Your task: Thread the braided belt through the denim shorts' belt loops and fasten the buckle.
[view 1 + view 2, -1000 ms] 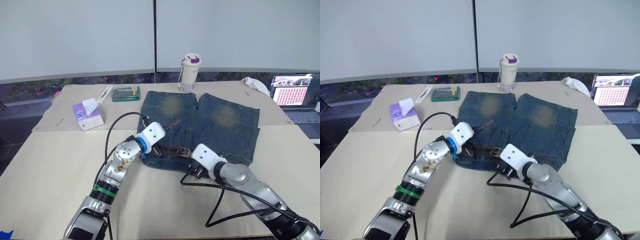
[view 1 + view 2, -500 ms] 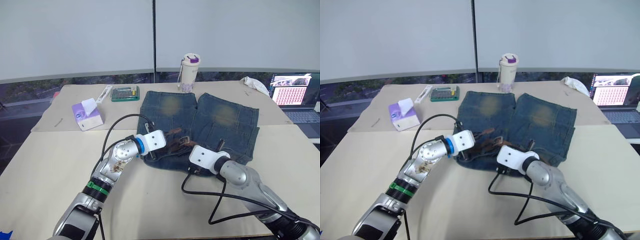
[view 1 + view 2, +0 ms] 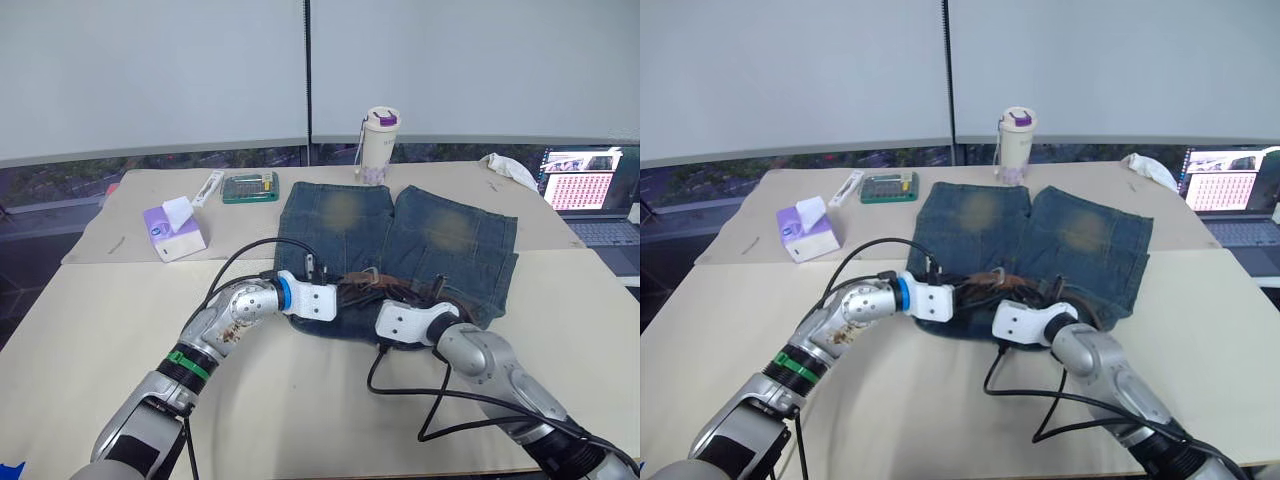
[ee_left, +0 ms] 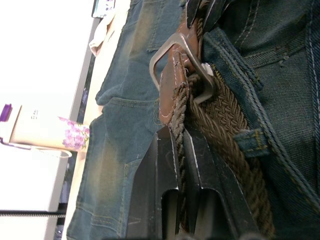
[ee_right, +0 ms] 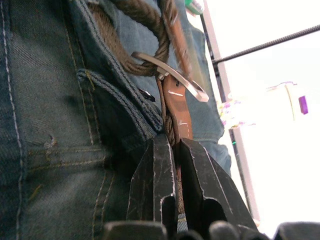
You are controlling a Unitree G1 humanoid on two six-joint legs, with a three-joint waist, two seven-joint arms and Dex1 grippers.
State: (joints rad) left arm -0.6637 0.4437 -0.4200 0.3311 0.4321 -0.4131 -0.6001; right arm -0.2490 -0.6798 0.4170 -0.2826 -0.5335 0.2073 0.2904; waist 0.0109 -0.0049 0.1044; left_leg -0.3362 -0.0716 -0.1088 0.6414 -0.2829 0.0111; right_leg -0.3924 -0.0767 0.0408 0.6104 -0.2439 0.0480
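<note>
Left gripper [image 4: 176, 150] is pinching the braided belt [image 4: 220, 120] just behind the buckle [image 4: 182, 65], fingers [image 4: 157, 170] closed tight on the woven strap. Right gripper [image 5: 172, 150] is also clamping the belt, on the brown leather end piece right by the same buckle. Both grippers are meeting at the waistband of the denim shorts [image 3: 400, 240], near its middle.

The belt is lying along the waistband, passing under at least one belt loop [image 4: 248, 141] (how many loops are done I can't tell). The buckle is sitting at the front of the shorts, its frame tilting up off the denim.

Handling judgement: the braid is looking soft and floppy, light, with a grippy texture, so it is likely bending wherever it isn't held. Best hold is close to the tip or close to the buckle, short lever. The buckle is rigid and probably slick metal, better steered by the leather next to it. The denim is limp and likely bunching if dragged.

Around the shorts: a white cup [image 3: 381, 143] with purple lid is standing just beyond the leg hems, a tissue box [image 3: 175, 230] and a green tool case [image 3: 251, 187] off to the left of them, a laptop [image 3: 590, 195] well to the right. None is crowding the waistband. The black cables [image 3: 440, 400] are looping on the table [image 3: 90, 330] near the waistband (possible snag).
</note>
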